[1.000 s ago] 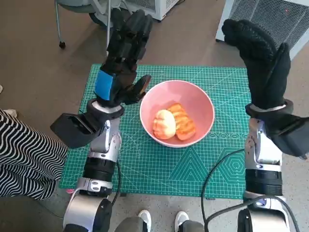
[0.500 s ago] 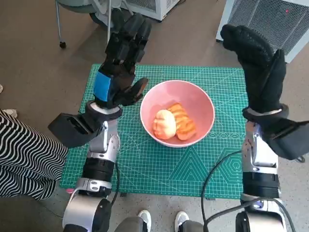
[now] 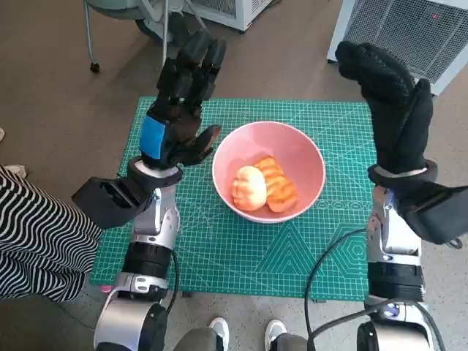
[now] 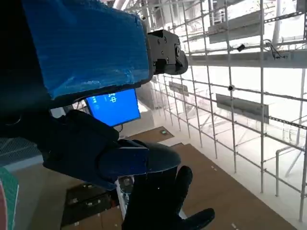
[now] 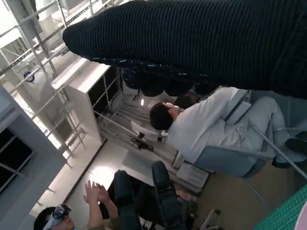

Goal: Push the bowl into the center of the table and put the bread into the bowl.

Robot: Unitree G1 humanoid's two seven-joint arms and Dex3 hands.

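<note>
Bowl [image 3: 268, 172], pink, near centre of green gridded cutting mat [image 3: 219, 248] covering small table; two pieces of bread [image 3: 264, 185] inside, pale rounded one beside orange-brown ridged one, touching each other and resting on bowl floor. Left hand [image 3: 178, 110], black with blue tape across back, raised at bowl's left side, just beside rim without visible contact; fingers extended and spread toward far edge of mat, thumb angled toward bowl, nothing held. Right hand [image 3: 389, 95], in black knitted glove, raised at mat's far right corner, well apart from bowl; fingers loosely curved forward, parted, nothing held. Pale forearms rising from near edge of table, black cable [image 3: 322, 281] looping beside right forearm. Striped fabric of a person's clothing [image 3: 33, 241] at left of head view; white shoe toes [image 3: 245, 330] at near edge. White ventilated cabinet [image 3: 406, 29] on brown floor beyond right hand. Left wrist view: blue-taped back of left hand [image 4: 86, 45], blue screen [image 4: 112, 106] and metal lattice behind. Right wrist view: glove band over seated person in pale top [image 5: 206, 127]; second person with raised hands [image 5: 72, 211] at lower corner.
</note>
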